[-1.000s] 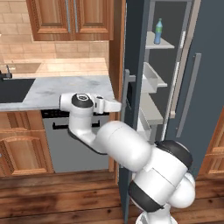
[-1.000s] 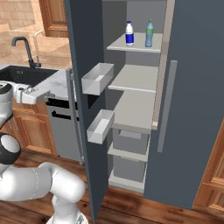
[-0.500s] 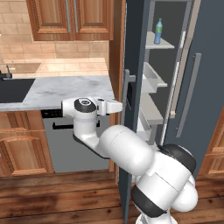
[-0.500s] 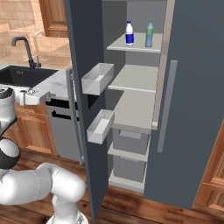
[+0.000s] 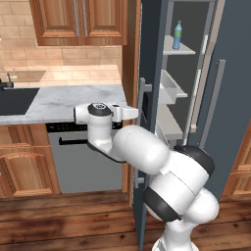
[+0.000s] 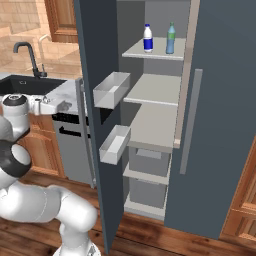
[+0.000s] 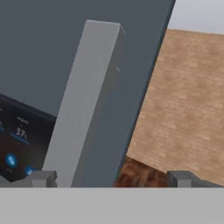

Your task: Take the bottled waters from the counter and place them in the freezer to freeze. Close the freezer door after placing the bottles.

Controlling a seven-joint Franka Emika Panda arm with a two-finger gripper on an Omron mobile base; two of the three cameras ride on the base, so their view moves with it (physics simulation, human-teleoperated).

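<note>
Spread gripper (image 7: 109, 178) empty, just beside long grey bar handle (image 7: 85, 103) on tall dark slate-grey freezer door (image 6: 97, 65), standing ajar. Both small plastic water bottles (image 6: 148, 38) upright on top shelf. Door probably stiff, heavy; best pushed near handle.

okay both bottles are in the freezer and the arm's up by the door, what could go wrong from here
The gripper, jaws open, is close against the freezer door near its handle; a push might glance off the bar. The door's bins project inward, and a hard swing could rock the bottled waters standing on the top shelf.

Bottled waters (image 6: 159, 38) upright in freezer (image 6: 155, 95).
</note>
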